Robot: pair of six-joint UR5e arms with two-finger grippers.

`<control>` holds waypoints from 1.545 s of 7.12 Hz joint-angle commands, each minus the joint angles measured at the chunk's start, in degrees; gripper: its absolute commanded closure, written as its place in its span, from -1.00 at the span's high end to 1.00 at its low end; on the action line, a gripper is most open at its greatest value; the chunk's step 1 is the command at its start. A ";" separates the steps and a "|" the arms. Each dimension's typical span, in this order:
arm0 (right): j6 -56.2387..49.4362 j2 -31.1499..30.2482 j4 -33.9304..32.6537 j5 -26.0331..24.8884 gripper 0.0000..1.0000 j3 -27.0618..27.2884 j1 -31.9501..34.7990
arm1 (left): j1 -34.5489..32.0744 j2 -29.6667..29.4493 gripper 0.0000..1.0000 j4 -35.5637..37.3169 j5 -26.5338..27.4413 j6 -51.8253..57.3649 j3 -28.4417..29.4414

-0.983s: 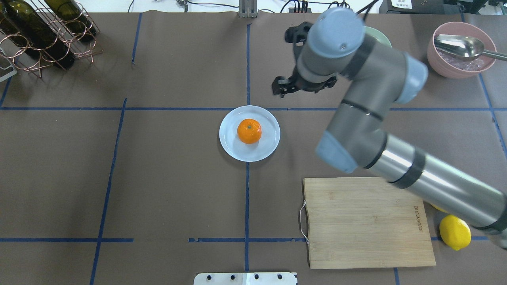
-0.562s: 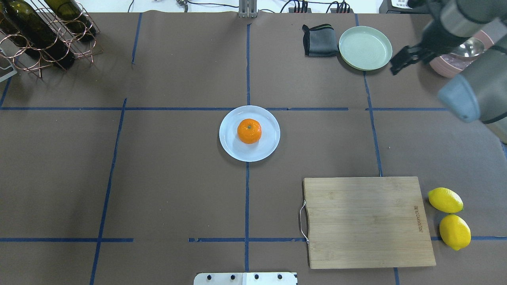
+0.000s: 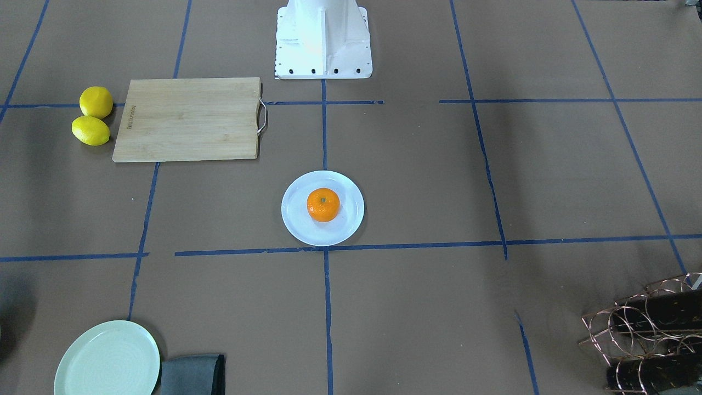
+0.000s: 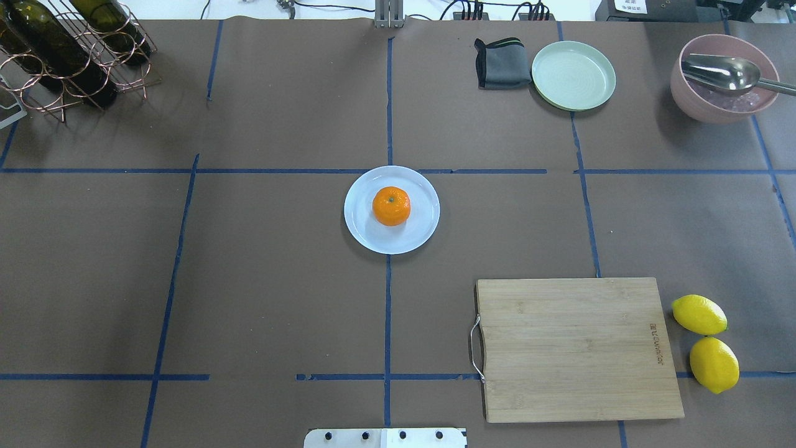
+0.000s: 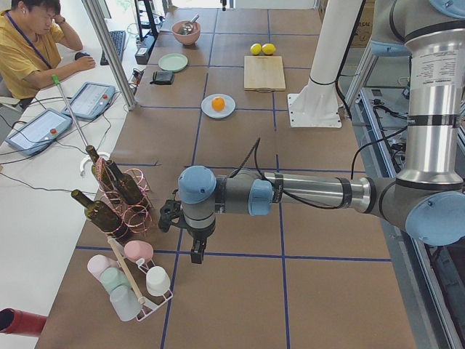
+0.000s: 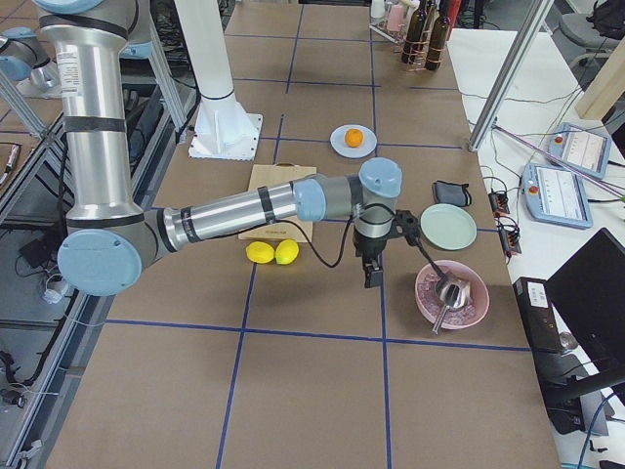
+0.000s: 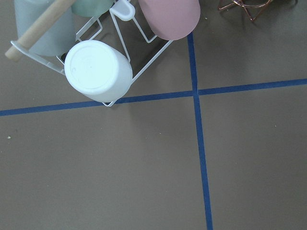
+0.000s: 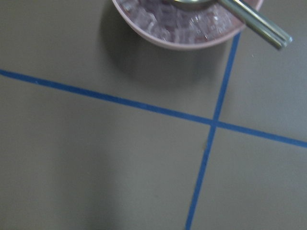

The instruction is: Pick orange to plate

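Observation:
The orange (image 4: 391, 206) sits in the middle of the pale blue-white plate (image 4: 367, 238) at the table's centre, also seen in the front-facing view as orange (image 3: 323, 204) on plate (image 3: 299, 226). No gripper touches it. My left gripper (image 5: 196, 254) shows only in the exterior left view, hanging far from the plate beside a cup rack; open or shut I cannot tell. My right gripper (image 6: 371, 276) shows in the exterior right view, hanging near the pink bowl; its state I cannot tell either.
A wooden cutting board (image 4: 575, 348) with two lemons (image 4: 706, 345) beside it lies near right. At the back right are a mint-green plate (image 4: 573, 74), a grey cloth (image 4: 500, 62) and a pink bowl with a spoon (image 4: 724, 78). A bottle rack (image 4: 68, 50) stands back left.
My right arm has swung away from the area behind the plate, off the right edge of the overhead view. The orange and plate have not moved.

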 commanded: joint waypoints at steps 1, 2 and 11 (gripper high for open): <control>-7.04 -6.02 -0.05 0.30 1.00 -0.41 3.37 | -0.05 1.05 1.00 -0.11 -3.52 0.02 -0.89; -6.97 -6.21 -0.05 0.30 1.00 -0.50 3.29 | -0.05 1.41 1.00 -0.37 -3.52 0.20 -1.50; -6.88 -6.39 -0.05 0.39 1.00 -1.21 3.29 | 0.21 2.20 1.00 -0.29 -3.00 2.66 -2.92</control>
